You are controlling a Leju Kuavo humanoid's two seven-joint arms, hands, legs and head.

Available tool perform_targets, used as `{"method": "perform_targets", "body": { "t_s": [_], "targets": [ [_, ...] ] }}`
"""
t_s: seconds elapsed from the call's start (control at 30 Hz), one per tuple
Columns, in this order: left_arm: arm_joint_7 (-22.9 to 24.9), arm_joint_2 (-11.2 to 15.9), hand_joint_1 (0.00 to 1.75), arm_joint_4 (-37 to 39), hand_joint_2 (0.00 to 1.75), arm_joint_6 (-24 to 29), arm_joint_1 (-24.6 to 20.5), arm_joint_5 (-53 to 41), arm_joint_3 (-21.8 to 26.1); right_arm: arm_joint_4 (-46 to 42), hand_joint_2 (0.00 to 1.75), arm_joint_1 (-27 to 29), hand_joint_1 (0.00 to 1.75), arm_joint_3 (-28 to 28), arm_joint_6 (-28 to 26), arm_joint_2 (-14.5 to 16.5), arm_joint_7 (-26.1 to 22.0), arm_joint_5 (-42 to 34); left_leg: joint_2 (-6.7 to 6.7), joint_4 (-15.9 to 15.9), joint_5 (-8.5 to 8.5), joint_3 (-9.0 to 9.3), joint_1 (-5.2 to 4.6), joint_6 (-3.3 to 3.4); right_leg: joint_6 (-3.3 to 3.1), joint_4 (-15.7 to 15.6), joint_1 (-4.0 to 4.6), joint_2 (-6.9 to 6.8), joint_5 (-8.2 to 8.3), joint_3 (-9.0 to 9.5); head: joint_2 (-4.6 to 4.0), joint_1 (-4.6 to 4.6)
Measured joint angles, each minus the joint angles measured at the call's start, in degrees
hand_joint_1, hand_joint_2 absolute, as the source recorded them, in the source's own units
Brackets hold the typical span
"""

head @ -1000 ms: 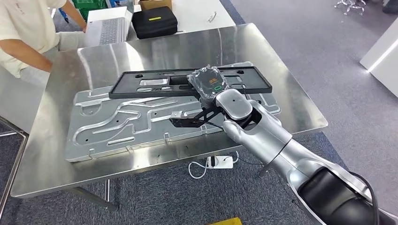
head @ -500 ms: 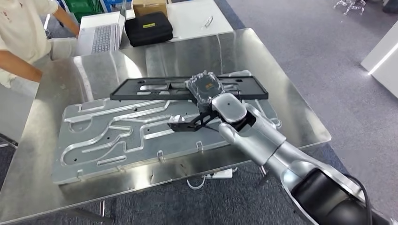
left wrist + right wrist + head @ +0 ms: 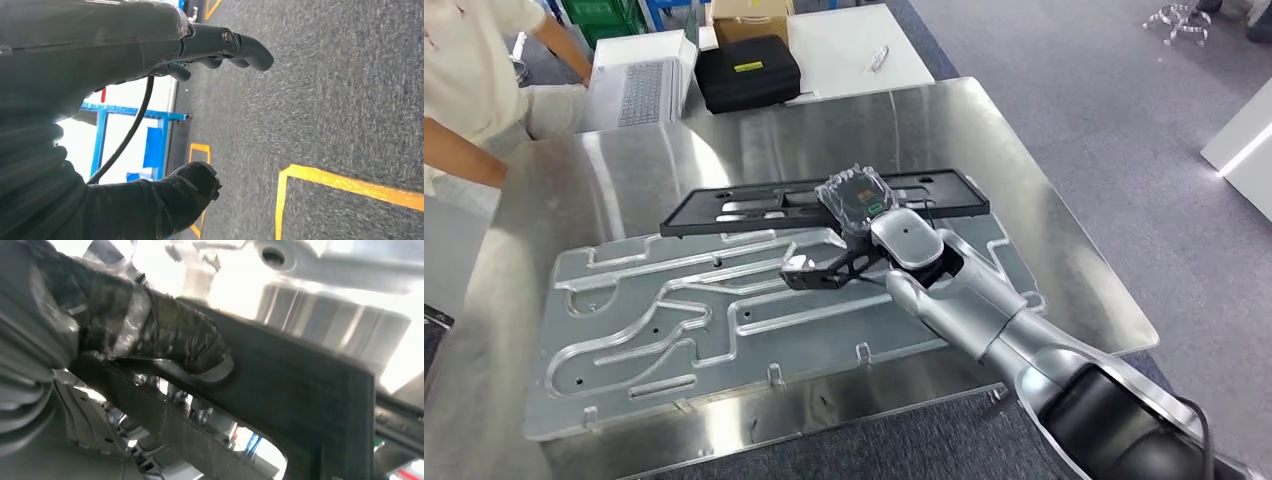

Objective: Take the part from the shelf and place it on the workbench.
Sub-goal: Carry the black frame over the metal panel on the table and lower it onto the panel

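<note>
A long black frame part [image 3: 699, 216] lies across the far edge of a grooved aluminium plate [image 3: 674, 310] on the steel workbench [image 3: 1064, 270]. My right hand [image 3: 856, 199], wrapped in clear film, grips the part near its middle. In the right wrist view the thumb [image 3: 170, 337] presses on the black part [image 3: 305, 390]. Whether the part rests on the plate or hangs just above it I cannot tell. My left hand [image 3: 200, 100] hangs over grey carpet with yellow floor lines, fingers apart and holding nothing.
A person [image 3: 464, 90] sits at the bench's far left corner, one arm over it. Behind the bench a white table [image 3: 854, 40] carries a laptop [image 3: 639, 90], a black case [image 3: 746, 72] and a cardboard box [image 3: 749, 8]. Grey carpet lies to the right.
The whole picture has shifted, so the camera moved; the bench now sits closer. My right hand still holds the black part over the plate's far edge.
</note>
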Motion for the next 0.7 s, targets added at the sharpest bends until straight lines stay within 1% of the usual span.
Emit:
{"method": "perform_targets", "body": {
  "t_s": [0.03,0.07,0.13,0.37,0.5,0.6,0.7],
  "targets": [
    [0.27,0.01,0.0,0.0,1.75,-0.11,-0.05,0.12,0.05,0.04,0.0,-0.01,0.0,0.01,-0.02,0.08,-0.09,-0.17,-0.02,-0.06,-0.17,0.05,-0.02,-0.04,-0.11,-0.24,0.03,0.03,0.06,0.28,0.0,0.03],
    [0.56,0.0,0.0,0.0,1.75,-0.25,-0.08,0.27,0.1,0.05,0.0,-0.03,0.0,0.01,-0.04,0.18,-0.21,-0.42,0.02,-0.12,-0.29,0.22,-0.01,0.02,-0.17,-0.41,0.03,0.11,0.33,0.54,0.0,0.02],
    [1.13,-0.08,0.0,0.0,1.75,-0.47,-0.11,0.61,0.18,0.13,0.0,-0.03,0.0,0.03,-0.08,0.35,-0.46,-0.93,0.14,-0.45,-0.58,0.61,0.0,0.32,-0.12,-0.58,0.04,0.29,0.27,0.91,0.0,0.03],
    [1.73,-0.17,0.0,0.0,1.75,-0.26,-0.18,0.99,0.39,0.29,0.0,0.2,0.0,0.04,-0.08,0.61,-0.88,-1.53,0.19,-1.16,-0.92,1.09,0.05,0.04,-0.56,-0.57,0.14,0.34,-0.25,1.05,0.0,0.02],
    [1.75,-0.2,0.0,0.0,0.0,-0.26,-0.18,1.2,0.42,0.33,0.0,0.22,0.0,0.04,-0.08,0.61,-0.9,-1.55,0.21,-1.21,-0.96,1.12,0.1,-0.17,-0.58,-0.55,0.18,0.33,-0.26,1.1,0.0,0.02],
    [1.74,-0.2,0.0,0.0,0.0,-0.26,-0.17,1.36,0.44,0.33,0.0,0.21,0.0,0.06,-0.09,0.65,-0.96,-1.62,0.2,-1.21,-0.94,1.16,0.1,-0.38,-0.58,-0.54,0.17,0.3,-0.25,1.2,0.0,0.02],
    [1.75,-0.2,0.0,0.0,0.0,-0.26,-0.17,1.36,0.45,0.33,0.0,0.2,0.0,0.17,-0.1,0.75,-0.98,-1.7,0.2,-1.19,-0.94,1.21,0.09,-0.42,-0.58,-0.54,0.13,0.29,-0.25,1.29,0.0,0.02]
  ]
}}
